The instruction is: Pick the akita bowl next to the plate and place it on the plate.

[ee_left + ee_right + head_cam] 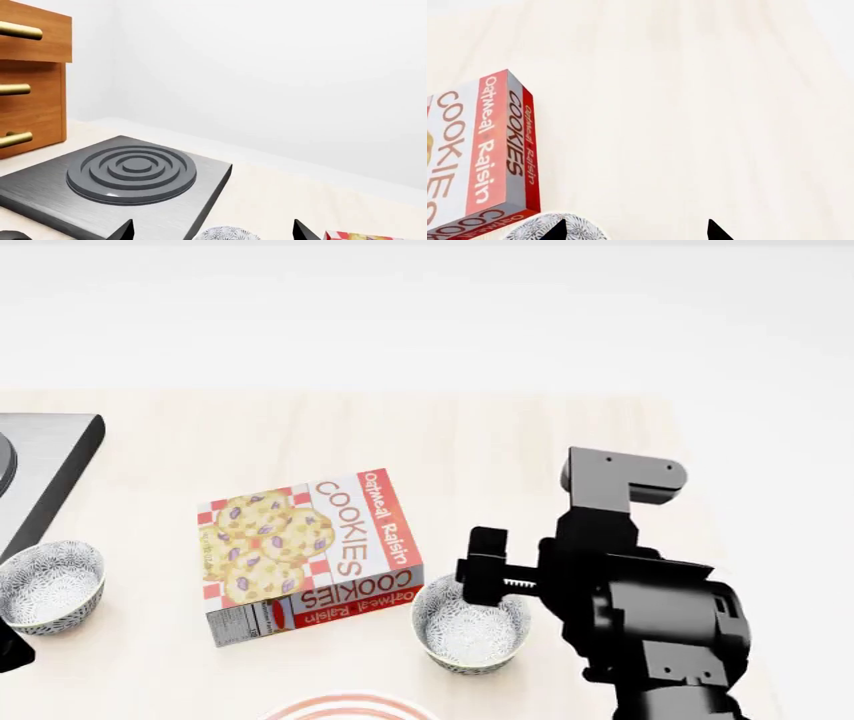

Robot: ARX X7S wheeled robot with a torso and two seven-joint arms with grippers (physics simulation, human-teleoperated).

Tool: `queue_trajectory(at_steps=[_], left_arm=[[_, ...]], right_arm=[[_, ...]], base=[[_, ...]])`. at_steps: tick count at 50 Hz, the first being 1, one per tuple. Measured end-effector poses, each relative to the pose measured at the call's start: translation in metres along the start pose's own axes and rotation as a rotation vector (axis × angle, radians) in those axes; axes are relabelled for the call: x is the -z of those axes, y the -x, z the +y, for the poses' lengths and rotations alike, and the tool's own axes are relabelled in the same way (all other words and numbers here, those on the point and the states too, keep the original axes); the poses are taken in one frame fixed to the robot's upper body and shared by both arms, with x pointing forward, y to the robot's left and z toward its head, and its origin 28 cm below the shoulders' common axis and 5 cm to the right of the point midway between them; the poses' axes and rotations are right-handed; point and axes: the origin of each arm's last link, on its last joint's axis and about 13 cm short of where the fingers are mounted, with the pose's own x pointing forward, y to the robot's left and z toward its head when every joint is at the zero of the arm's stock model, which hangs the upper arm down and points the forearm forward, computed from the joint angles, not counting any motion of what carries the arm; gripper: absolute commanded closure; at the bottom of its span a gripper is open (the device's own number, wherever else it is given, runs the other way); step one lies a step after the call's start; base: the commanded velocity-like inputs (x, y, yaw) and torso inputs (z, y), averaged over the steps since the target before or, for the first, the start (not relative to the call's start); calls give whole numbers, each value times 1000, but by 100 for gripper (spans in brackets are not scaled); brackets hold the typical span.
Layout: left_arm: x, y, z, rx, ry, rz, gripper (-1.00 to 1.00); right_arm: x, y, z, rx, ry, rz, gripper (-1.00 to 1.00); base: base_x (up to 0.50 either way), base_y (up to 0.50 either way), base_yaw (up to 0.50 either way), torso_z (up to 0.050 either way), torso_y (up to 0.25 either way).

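Observation:
The akita bowl [470,628], grey-and-white patterned with a white inside, stands just beyond the red-ringed plate [350,706], whose far rim alone shows at the bottom edge of the head view. My right gripper [482,583] hangs over this bowl's far rim. In the right wrist view the gripper [635,231] is open, with one fingertip over the bowl's rim [537,229] and the other over bare table. A second, alike bowl [51,585] sits at the far left. My left gripper [213,231] is open above it, and that bowl [227,234] shows between the tips.
A cookies box [314,550] lies flat between the two bowls, close to the akita bowl. A grey stove plate [133,175] with a ringed burner sits at the left. Beyond the stove plate are wooden drawers [33,75]. A white wall backs the light wooden table [534,460].

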Motion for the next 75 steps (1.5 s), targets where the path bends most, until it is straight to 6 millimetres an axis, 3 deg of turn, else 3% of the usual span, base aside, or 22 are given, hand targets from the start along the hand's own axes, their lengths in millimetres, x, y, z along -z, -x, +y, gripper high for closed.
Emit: queue_trajectory(at_steps=[75], left_arm=[[0, 0, 0, 1, -1, -1, -100]], right_arm=[[29, -14, 4, -31, -16, 125, -100]], base=[[0, 0, 0, 0, 0]])
